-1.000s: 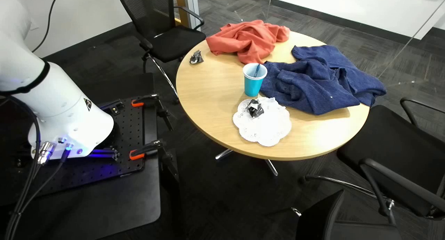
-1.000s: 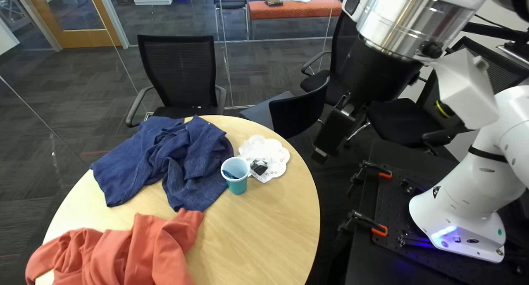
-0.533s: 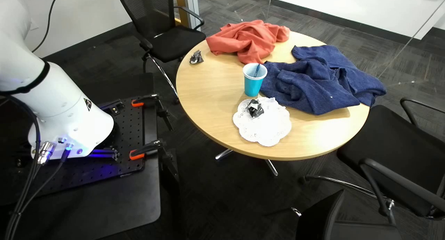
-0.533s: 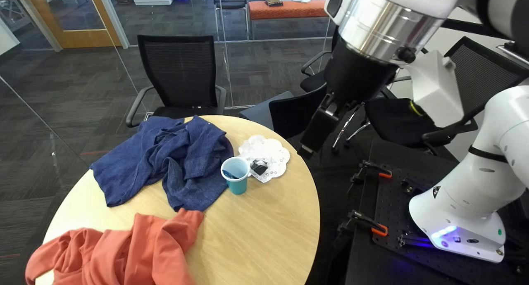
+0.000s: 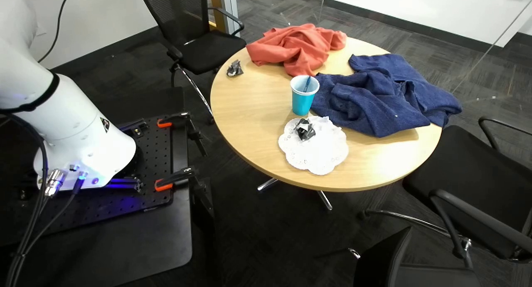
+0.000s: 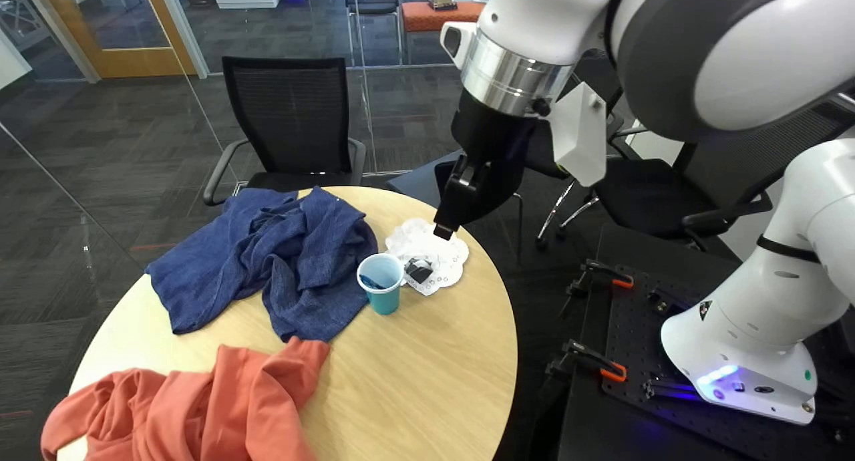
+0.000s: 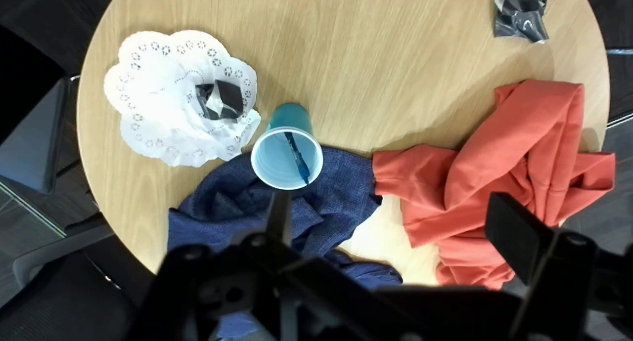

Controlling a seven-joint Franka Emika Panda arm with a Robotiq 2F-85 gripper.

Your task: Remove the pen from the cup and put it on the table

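Slim dark-blue pen [image 7: 298,158]: leaning inside the small teal-blue cylindrical cup [image 5: 302,100].
Cup: upright on the round light-wood surface [image 7: 371,59], just beside the rumpled navy cloth [image 5: 382,95].
Black gripper [image 7: 390,202]: jaws spread wide, above the surface, apart from the cup.
Scalloped white lacy doily [image 7: 165,104]: near the cup, bearing a crinkled shiny black scrap [image 7: 230,99].

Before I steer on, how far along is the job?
Done: no task step yet; the pen leans inside the cup.
In hand: no grasp; the gripper hangs open and empty, apart from the cup.
Left: grasp the pen, lift it out, lay it on the table.
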